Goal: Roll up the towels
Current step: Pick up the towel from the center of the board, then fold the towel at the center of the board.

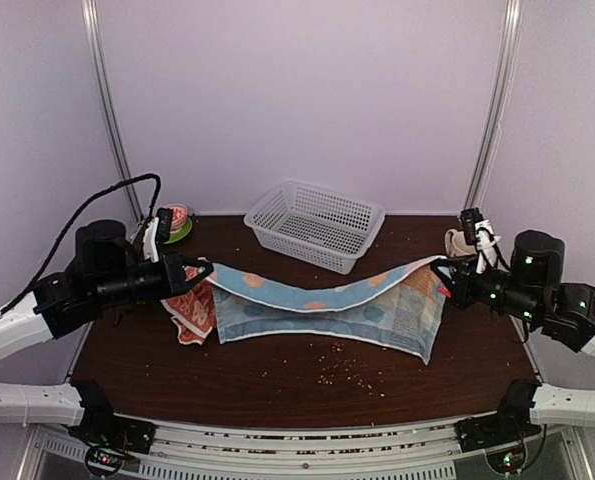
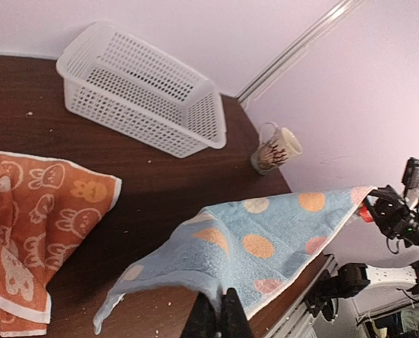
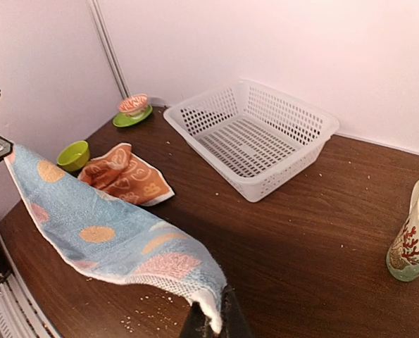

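The light blue towel with peach and pink patches hangs stretched between my two grippers above the table, sagging in the middle. My left gripper is shut on its left corner, seen in the left wrist view with the towel spreading away. My right gripper is shut on its right corner, seen in the right wrist view with the towel draping left. The orange-red towel lies crumpled on the table at the left, under the blue towel's left end; it also shows in the wrist views.
A white plastic basket stands at the back middle. A patterned mug stands at the back right. A green saucer with a small cup and a green bowl are at the back left. Crumbs lie near the front.
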### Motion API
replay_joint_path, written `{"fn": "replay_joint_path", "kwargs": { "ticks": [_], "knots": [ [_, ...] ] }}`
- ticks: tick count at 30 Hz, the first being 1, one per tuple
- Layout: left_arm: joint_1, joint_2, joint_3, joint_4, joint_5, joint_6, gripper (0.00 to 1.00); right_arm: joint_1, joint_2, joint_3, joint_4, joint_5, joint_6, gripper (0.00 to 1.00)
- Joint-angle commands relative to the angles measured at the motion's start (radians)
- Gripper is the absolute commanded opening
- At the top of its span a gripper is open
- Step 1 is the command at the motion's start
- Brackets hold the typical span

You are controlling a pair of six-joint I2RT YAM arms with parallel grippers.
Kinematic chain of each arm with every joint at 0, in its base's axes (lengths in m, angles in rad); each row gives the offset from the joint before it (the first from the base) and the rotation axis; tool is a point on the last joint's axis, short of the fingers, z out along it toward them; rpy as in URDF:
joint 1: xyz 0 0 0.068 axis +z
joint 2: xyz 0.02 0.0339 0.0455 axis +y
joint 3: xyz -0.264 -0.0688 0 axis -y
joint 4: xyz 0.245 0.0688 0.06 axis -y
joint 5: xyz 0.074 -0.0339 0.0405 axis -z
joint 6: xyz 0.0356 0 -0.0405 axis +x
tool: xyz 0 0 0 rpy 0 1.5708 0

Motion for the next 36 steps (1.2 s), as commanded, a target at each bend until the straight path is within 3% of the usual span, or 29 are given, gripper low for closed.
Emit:
{"fn": "replay_joint_path", "kwargs": {
  "ticks": [1,7,10,15,20,27,36],
  "knots": [
    [-0.064,-0.15,-0.036,-0.007,0.014,0.01,0.0,0.009,-0.134,-0.033,-0.039,-0.099,0.017,0.0],
    [-0.182,-0.31,-0.032,-0.095,0.025,-0.004,0.0,0.013,-0.192,0.086,-0.261,-0.309,-0.031,0.0],
    [-0.236,-0.392,-0.032,-0.124,0.042,-0.013,0.0,0.016,-0.232,0.143,-0.293,-0.404,-0.026,0.0],
    [-0.249,-0.481,-0.081,-0.174,-0.065,-0.065,0.0,0.016,-0.255,0.117,-0.245,-0.348,0.022,0.0],
    [-0.201,-0.277,-0.079,-0.137,-0.157,-0.106,0.0,-0.01,-0.04,0.019,-0.114,-0.274,0.112,0.0],
    [0.108,0.105,-0.157,0.226,0.122,-0.274,0.0,-0.124,0.242,-0.061,0.172,-0.184,0.169,0.0],
    [0.209,0.5,-0.012,0.275,0.189,-0.275,0.0,-0.218,0.532,-0.028,0.282,-0.099,0.144,0.0]
  ]
}}
